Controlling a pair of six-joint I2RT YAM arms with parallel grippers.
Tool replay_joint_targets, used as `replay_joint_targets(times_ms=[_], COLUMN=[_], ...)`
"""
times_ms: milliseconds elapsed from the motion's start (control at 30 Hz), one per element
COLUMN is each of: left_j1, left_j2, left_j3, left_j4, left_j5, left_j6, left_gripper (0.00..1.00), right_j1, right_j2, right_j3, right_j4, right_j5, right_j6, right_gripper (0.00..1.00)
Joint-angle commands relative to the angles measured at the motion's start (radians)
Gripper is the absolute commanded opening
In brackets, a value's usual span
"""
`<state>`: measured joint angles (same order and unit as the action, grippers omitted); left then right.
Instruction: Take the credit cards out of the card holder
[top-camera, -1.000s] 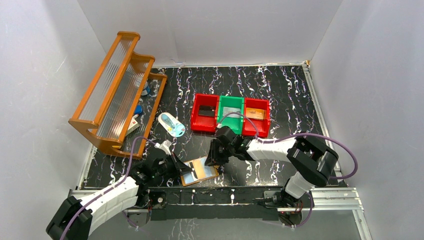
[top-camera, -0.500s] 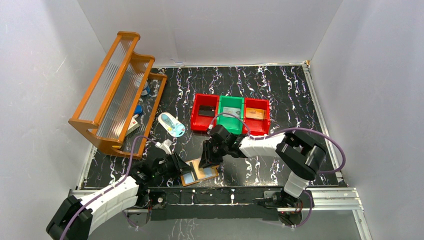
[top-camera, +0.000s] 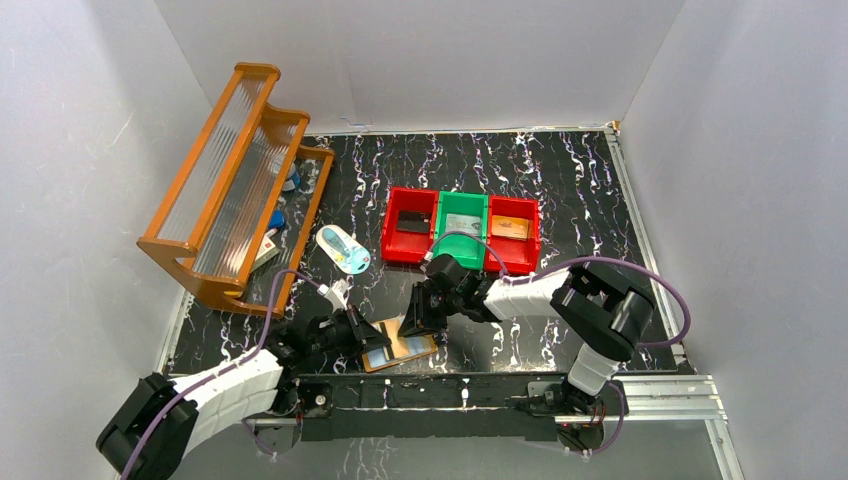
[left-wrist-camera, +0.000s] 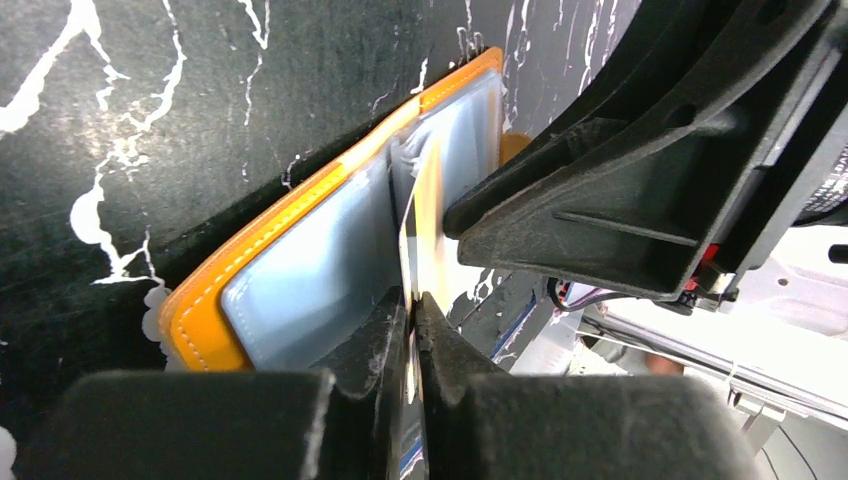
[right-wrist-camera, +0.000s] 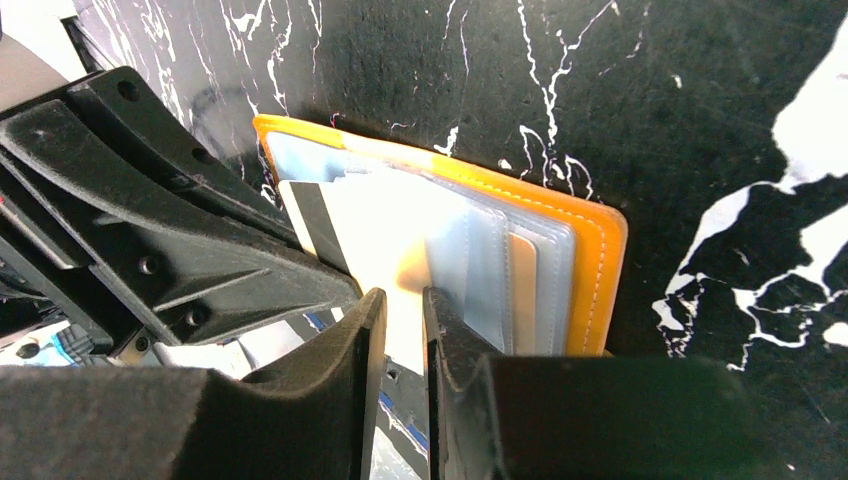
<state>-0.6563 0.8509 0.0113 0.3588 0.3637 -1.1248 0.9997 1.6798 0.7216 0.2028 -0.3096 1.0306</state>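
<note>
The orange card holder (top-camera: 408, 347) lies open near the table's front edge, its clear pockets (left-wrist-camera: 300, 270) facing up. One pale credit card (right-wrist-camera: 375, 235) with a dark stripe sticks partly out of a pocket and stands edge-on (left-wrist-camera: 425, 200) in the left wrist view. My left gripper (left-wrist-camera: 412, 300) is shut on that card's edge; it sits at the holder's left side (top-camera: 365, 335). My right gripper (right-wrist-camera: 405, 300) comes in from the right (top-camera: 415, 320). Its jaws stand a narrow gap apart over the holder's orange edge (right-wrist-camera: 597, 270) and pockets, with nothing pinched between them.
Two red bins (top-camera: 409, 238) (top-camera: 511, 233) flank a green bin (top-camera: 462, 228) behind the holder. A wooden rack (top-camera: 235, 185) stands at the back left, a pale blue-and-white oval item (top-camera: 343, 250) beside it. The metal rail (top-camera: 480, 390) borders the front edge.
My right gripper has slid left onto the holder. My left gripper loosened briefly, then closed again on the card and shifted slightly right.
</note>
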Motion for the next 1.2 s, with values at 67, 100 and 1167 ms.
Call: replay_joint_targets(times_ms=[67, 100, 1167], left_j1=[0.003, 0.003, 0.003], left_j2=[-0.082, -0.110, -0.273], left_j3=[0.032, 0.041, 0.443], left_j4=[-0.139, -0.187, -0.533], left_j5=[-0.048, -0.068, -0.026], left_j6=[0.016, 0.020, 0.355], left_gripper=[0.00, 0.00, 0.00], right_j1=[0.012, 0.013, -0.053], right_j2=[0.021, 0.015, -0.561], right_j3=[-0.050, -0.049, -0.233], right_j4=[-0.131, -0.134, 0.145], right_j5=[0.091, 0.098, 0.250], right_j6=[-0.018, -0.020, -0.139], right_gripper=[0.29, 0.29, 0.70])
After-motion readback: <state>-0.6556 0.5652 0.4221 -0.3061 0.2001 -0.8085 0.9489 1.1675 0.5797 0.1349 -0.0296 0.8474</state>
